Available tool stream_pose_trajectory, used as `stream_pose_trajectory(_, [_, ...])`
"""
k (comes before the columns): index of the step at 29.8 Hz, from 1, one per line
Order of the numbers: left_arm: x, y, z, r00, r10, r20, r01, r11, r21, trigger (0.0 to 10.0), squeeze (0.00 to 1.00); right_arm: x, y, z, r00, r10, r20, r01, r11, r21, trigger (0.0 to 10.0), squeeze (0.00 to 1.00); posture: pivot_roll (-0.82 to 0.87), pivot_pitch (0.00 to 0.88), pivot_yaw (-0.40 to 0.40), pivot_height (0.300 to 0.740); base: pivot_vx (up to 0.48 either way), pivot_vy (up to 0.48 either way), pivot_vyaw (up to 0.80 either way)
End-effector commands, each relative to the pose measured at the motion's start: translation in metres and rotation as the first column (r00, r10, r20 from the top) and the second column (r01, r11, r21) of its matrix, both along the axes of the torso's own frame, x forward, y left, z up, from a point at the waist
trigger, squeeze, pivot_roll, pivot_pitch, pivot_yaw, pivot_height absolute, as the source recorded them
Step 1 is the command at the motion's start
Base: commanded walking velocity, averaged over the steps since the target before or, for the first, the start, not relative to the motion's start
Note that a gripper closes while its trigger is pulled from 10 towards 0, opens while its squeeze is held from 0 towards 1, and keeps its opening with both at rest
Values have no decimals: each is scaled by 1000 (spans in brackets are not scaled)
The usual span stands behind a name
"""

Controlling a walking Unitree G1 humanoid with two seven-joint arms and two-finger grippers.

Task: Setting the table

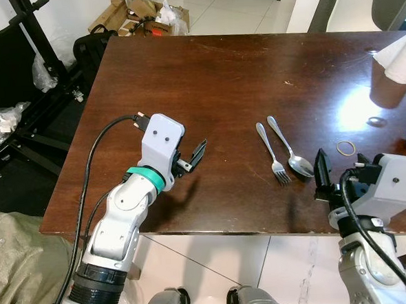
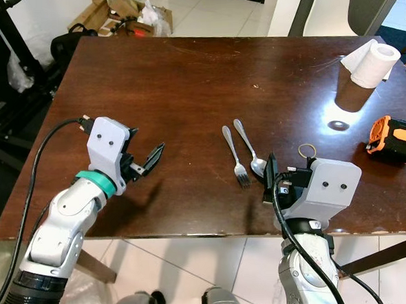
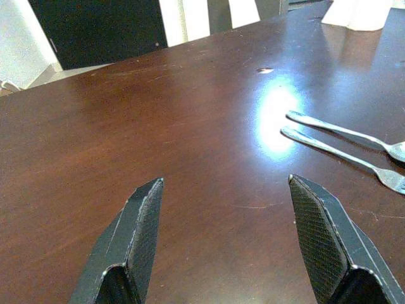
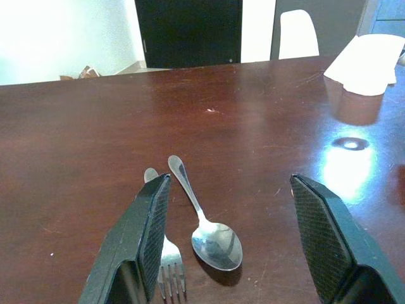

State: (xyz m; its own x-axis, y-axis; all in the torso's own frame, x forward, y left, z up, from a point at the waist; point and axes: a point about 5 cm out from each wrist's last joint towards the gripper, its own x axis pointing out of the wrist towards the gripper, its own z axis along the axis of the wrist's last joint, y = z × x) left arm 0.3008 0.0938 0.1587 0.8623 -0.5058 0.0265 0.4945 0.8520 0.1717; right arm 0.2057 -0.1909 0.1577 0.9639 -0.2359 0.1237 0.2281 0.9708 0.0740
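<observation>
Looking at progress: fork [image 1: 275, 156] and spoon [image 1: 289, 148] lie side by side on the table [image 1: 205, 76] near its front edge, handles pointing away from me. No plate or cup placed that I can see, so I'd judge the setting barely started. Right gripper [image 4: 231, 244] hovers just short of the cutlery, fingers spread wide, holding nothing. Left gripper [image 3: 231, 244] is also wide open and empty, over bare wood well left of the fork.
</observation>
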Motion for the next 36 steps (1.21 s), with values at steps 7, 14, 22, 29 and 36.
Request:
stream_pose_trajectory(7, [-1, 0, -6, 1000, 5, -12, -4, 1000, 15, 10000, 0, 0, -2, -3, 1000, -11, 0, 11, 999, 45, 10000, 0, -68, 0, 56, 740, 0, 0, 0])
stream_pose_trajectory(14, [-1, 0, -6, 1000, 6, -12, -6, 1000, 17, 10000, 0, 0, -3, -2, 1000, -21, 15, 20, 994, 110, 10000, 0, -64, 0, 56, 740, 0, 0, 0])
stream_pose_trajectory(22, [-2, 1, -6, 1000, 6, -14, -6, 1000, 19, 10000, 0, 0, -3, -3, 1000, -25, 13, 23, 991, 130, 10000, 0, -62, 0, 58, 740, 0, 0, 0])
stream_pose_trajectory(29, [-3, 1, -6, 1000, 1, -17, 0, 1000, 21, 10000, 0, -1, -2, -5, 1000, -23, 5, 23, 992, 127, 10000, 0, -60, 0, 60, 740, -136, 0, 0])
stream_pose_trajectory(36, [-3, 2, -6, 1000, 1, -16, 0, 1000, 21, 10000, 0, 0, -2, -6, 1000, -20, 3, 20, 992, 128, 10000, 0, -56, 0, 62, 740, -317, 0, 0])
